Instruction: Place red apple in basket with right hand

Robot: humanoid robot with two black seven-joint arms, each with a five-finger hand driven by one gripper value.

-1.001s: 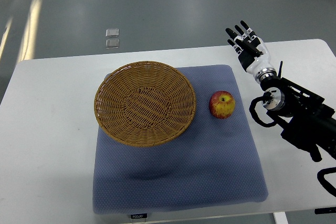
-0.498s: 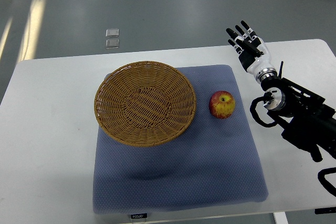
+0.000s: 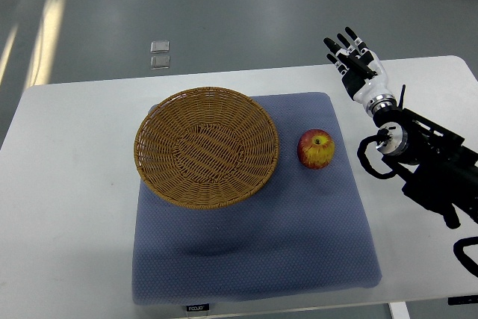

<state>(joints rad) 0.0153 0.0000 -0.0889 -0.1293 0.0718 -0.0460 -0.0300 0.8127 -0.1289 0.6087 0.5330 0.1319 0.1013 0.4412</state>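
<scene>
A white table (image 3: 67,184) with rounded corners carries a blue-grey cloth mat (image 3: 254,252) of fine dotted weave, roughly square with soft corners. On the mat's left and far part sits a round, shallow basket (image 3: 206,146) of woven tan wicker, its rim a thick braided band and its bowl holding nothing. Just beside the basket's right rim, but apart from it, the red apple (image 3: 317,149) rests on the mat; it is small and round, its skin red streaked with yellow, and a dark stem dimple faces up. Further right, over the far right part of the table, the right robot hand (image 3: 355,61) hovers well apart from the apple, white-backed with black jointed fingers (image 3: 340,46) stretched out straight and spread, holding nothing. Its black arm (image 3: 433,169), hung with looped cables, enters from the right edge.
</scene>
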